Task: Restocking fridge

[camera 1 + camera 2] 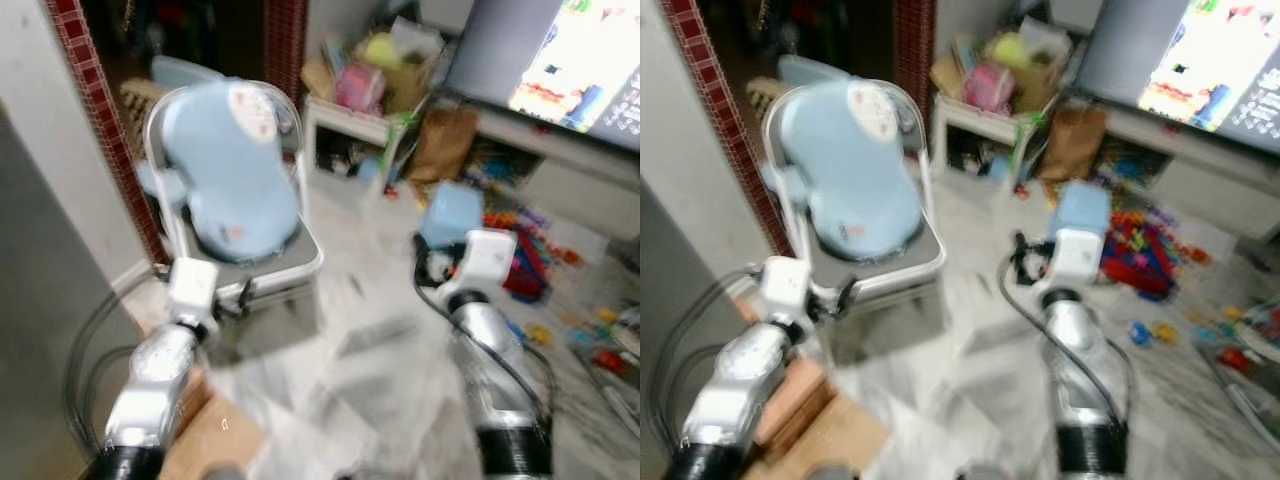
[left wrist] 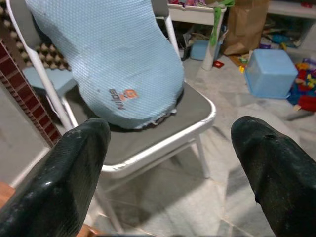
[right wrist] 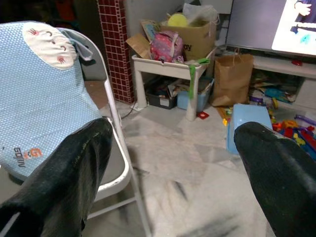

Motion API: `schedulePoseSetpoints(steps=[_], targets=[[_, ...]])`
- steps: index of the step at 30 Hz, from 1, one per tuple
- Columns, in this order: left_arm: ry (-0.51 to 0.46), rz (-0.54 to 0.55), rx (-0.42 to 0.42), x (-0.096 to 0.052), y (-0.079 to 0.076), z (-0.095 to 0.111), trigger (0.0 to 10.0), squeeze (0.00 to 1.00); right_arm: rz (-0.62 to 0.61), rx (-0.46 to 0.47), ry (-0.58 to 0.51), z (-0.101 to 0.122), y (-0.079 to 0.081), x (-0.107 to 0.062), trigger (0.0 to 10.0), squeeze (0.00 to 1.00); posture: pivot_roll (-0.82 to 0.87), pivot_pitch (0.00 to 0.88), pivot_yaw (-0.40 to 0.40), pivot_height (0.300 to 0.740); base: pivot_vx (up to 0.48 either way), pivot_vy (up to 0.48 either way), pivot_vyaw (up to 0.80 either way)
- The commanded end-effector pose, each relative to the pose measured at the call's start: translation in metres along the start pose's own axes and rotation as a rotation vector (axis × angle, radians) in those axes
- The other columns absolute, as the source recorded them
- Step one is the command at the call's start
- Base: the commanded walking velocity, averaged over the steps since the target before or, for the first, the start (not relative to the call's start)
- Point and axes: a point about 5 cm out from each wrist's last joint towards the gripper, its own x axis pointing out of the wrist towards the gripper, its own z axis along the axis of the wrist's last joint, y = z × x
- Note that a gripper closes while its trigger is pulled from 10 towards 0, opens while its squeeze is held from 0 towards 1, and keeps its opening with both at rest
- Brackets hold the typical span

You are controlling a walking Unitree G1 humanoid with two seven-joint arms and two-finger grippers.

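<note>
Both grippers hang empty with fingers spread wide. The left gripper (image 2: 168,163) faces a white folding chair (image 2: 197,126) carrying a light blue cushion (image 2: 106,59); the right gripper (image 3: 173,168) looks across marble floor (image 3: 182,173) toward a blue box (image 3: 247,123). No fridge or stock lies between either pair of fingers.

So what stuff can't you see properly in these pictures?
- Toys on the floor: blurred in the eye views.
- Screen: cut off by the edge, picture blurred.
- Chair legs: cut off and hidden by the left claw.
- Box contents: too small, right wrist view.
</note>
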Motion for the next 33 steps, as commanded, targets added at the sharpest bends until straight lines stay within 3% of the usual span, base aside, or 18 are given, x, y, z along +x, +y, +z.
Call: schedulePoseSetpoints(steps=[1,8,21,33], targets=[[-0.024,-0.040,-0.002,0.0028,-0.0137,0.0048,10.0,0.00,-0.041,-0.012,-0.014,0.0053,-0.0126,0.0000,10.0,0.00,0.09,0.000,-0.060,0.740,0.000,0.000,-0.80],[-0.043,-0.051,0.005,0.0012,-0.0156,0.0063,10.0,0.00,-0.059,0.000,-0.019,0.0062,-0.0139,-0.0003,10.0,0.00,0.09,0.000,-0.060,0.740,0.000,0.000,-0.76],[-0.040,-0.066,0.016,-0.0001,-0.0176,0.0054,10.0,0.00,-0.065,0.001,-0.014,0.0048,-0.0143,-0.0013,10.0,0.00,0.09,0.000,-0.057,0.740,0.000,0.000,-0.32],[-0.033,-0.075,0.013,-0.0006,-0.0187,0.0046,10.0,0.00,-0.069,-0.002,-0.008,0.0041,-0.0153,-0.0014,10.0,0.00,0.09,0.000,-0.058,0.740,-0.043,0.000,-0.70]])
